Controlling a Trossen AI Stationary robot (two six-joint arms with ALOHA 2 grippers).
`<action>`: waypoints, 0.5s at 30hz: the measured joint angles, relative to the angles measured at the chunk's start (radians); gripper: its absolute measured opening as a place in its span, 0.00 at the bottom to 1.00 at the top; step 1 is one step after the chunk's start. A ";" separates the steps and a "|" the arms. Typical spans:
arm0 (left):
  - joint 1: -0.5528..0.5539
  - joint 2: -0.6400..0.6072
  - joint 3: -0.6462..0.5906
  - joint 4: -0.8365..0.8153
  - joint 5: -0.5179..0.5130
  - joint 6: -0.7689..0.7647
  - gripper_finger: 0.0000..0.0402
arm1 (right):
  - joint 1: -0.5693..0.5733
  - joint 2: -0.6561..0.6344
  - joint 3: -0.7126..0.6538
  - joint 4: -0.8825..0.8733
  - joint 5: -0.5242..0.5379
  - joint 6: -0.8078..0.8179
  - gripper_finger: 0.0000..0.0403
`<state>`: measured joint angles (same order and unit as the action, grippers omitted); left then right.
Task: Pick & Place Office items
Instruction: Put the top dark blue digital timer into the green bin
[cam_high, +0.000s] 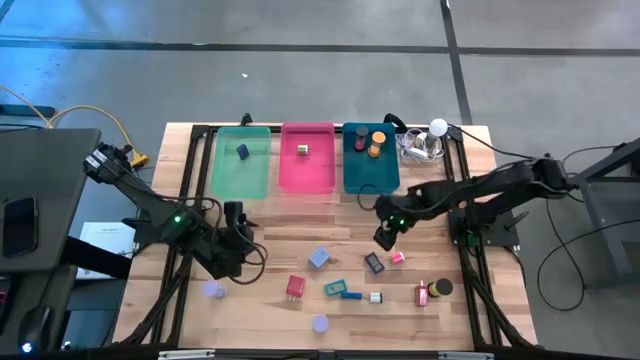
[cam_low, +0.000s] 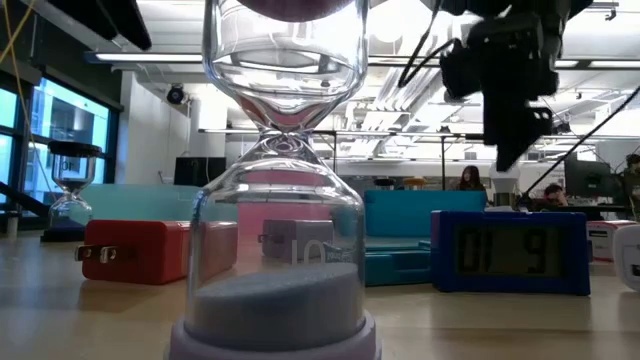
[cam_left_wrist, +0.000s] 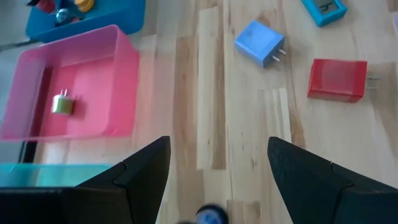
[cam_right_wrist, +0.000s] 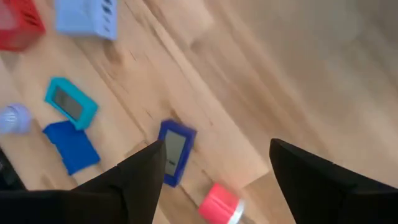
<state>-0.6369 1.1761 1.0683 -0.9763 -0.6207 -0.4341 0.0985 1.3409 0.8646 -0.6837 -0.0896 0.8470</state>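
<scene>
Small office items lie scattered on the wooden table's near half: a light-blue plug block (cam_high: 319, 258), a red plug block (cam_high: 295, 287), a teal clock (cam_high: 335, 288), a dark-blue clock (cam_high: 374, 263), a pink piece (cam_high: 397, 257), a red block (cam_high: 422, 294), a dark cap (cam_high: 441, 288) and two lavender-based hourglasses (cam_high: 212, 290), (cam_high: 320, 323). My left gripper (cam_left_wrist: 217, 155) hangs open above a dark-blue-capped hourglass at the left, short of the light-blue plug block (cam_left_wrist: 259, 42). My right gripper (cam_right_wrist: 217, 155) hangs open above the dark-blue clock (cam_right_wrist: 173, 151) and the pink piece (cam_right_wrist: 221, 202), touching neither.
Green (cam_high: 240, 160), pink (cam_high: 307, 157) and teal (cam_high: 370, 160) trays stand side by side at the far edge, each holding small pieces. A white ball with cables (cam_high: 430, 140) sits beside the teal tray. A black frame (cam_high: 190, 200) borders the table.
</scene>
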 joint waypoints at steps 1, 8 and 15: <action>0.000 0.000 -0.022 0.036 -0.008 0.014 0.65 | 0.012 0.019 0.000 0.005 -0.008 0.020 0.68; 0.000 0.000 -0.176 0.284 0.002 0.084 0.65 | 0.094 0.125 0.000 0.130 -0.101 0.145 0.68; 0.018 0.000 -0.256 0.344 0.003 0.078 0.65 | 0.121 0.141 0.000 0.151 -0.031 0.179 0.68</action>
<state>-0.6184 1.1759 0.8122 -0.6324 -0.6172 -0.3559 0.2199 1.4815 0.8646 -0.5326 -0.1208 1.0256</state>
